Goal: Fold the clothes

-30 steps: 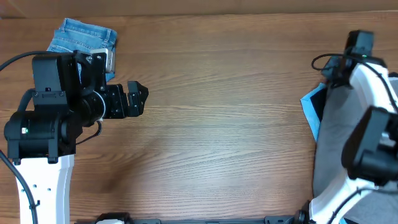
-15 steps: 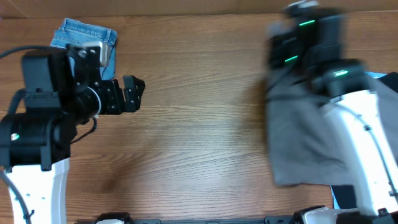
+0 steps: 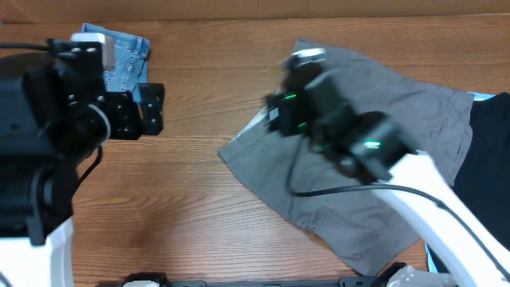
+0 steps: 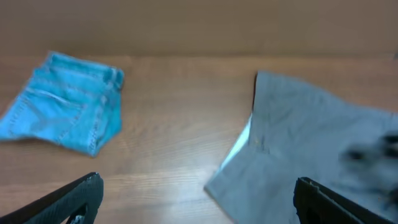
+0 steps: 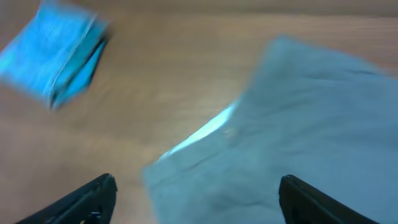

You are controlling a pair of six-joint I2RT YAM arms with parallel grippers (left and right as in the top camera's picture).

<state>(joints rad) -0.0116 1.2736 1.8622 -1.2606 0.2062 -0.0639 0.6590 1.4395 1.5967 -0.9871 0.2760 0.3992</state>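
Observation:
Grey shorts (image 3: 398, 119) lie spread out, slightly rumpled, across the right half of the wooden table, with a pale strip of lining showing at their left edge (image 3: 253, 121). My right gripper (image 5: 198, 199) hovers over the left part of the shorts (image 5: 311, 106), jaws wide apart and nothing between them. My left gripper (image 3: 153, 109) is open above bare wood at the left, well clear of the shorts (image 4: 311, 143). A folded blue denim garment (image 3: 126, 54) rests at the far left corner. A black garment (image 3: 490, 159) lies at the right edge.
The denim (image 4: 68, 102) also shows in the right wrist view, denim (image 5: 56, 53). Bare wood (image 3: 183, 207) separates the left arm from the shorts. Something blue (image 3: 431, 257) peeks out at the lower right by the right arm's base.
My right arm swung from the right edge towards the middle, carrying the grey shorts, which now lie spread on the table; its jaws opened. The left arm shifted slightly left.

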